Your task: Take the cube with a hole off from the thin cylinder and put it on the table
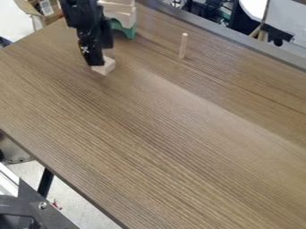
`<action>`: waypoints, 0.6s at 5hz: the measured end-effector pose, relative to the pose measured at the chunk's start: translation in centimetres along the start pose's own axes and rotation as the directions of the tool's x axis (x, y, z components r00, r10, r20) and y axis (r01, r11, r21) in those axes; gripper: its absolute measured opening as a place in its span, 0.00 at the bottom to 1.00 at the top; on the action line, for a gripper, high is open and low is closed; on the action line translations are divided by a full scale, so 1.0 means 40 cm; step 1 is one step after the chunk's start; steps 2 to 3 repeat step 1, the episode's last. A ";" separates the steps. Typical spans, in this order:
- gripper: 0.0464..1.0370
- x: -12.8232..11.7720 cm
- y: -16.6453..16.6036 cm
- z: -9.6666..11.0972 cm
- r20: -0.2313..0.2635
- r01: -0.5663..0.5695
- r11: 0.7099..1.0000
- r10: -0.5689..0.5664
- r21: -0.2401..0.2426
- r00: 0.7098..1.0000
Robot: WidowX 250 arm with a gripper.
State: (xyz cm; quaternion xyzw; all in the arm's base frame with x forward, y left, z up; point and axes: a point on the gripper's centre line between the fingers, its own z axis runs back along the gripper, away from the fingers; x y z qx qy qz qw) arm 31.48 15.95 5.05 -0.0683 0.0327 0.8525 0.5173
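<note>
The black gripper (97,61) hangs down at the upper left of the camera view, over a light wooden cube (106,68) and partly covering it. The cube is low at the table surface (155,134); whether it rests there or is held cannot be made out, and its hole is hidden. Well to the right of the cube, the thin wooden cylinder (183,46) stands upright on the table with nothing around it.
Light wooden blocks (122,14) and a green arch-shaped piece (125,29) stand just behind and right of the gripper. A cardboard box (46,10) is beyond the table's upper-left edge. Dark equipment (33,208) lies past the lower-left edge.
</note>
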 end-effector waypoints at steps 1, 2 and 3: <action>0.96 -0.027 -0.039 0.120 0.001 0.020 0.993 -0.020 -0.118 1.000; 0.96 -0.027 -0.039 0.120 0.001 0.020 0.993 -0.020 -0.118 1.000; 0.96 -0.027 -0.039 0.120 0.001 0.020 0.993 -0.020 -0.118 1.000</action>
